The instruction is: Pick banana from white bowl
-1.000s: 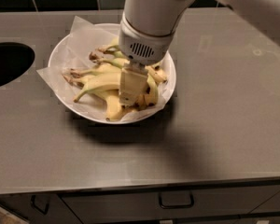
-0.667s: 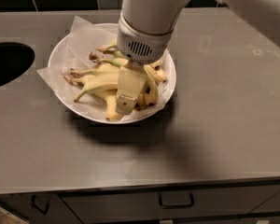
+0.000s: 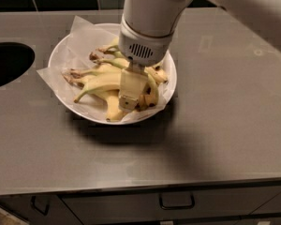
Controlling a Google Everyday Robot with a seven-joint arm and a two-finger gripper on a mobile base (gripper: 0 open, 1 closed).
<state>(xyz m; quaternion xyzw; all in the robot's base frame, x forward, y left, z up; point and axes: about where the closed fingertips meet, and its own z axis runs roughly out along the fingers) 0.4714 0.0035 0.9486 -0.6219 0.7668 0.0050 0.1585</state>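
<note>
Arm link (image 3: 253,8): we see a broad white shell, smooth and unmarked, entering from the upper right of the frame.
Wrist housing (image 3: 150,8): we note a plain white cylinder at upper centre, matte in finish, with no screws or cables showing on the side we see.
Seam ring (image 3: 147,32): we observe a thin dark-and-tan line circling the housing near its lower end.
Vented collar (image 3: 141,50): we read a pale grey rounded cap carrying a small panel of short dark vertical slots.
Gripper (image 3: 127,102): we find it just left of frame centre, directly beneath the Vented collar; cream-coloured, flat-faced and boxy.
</note>
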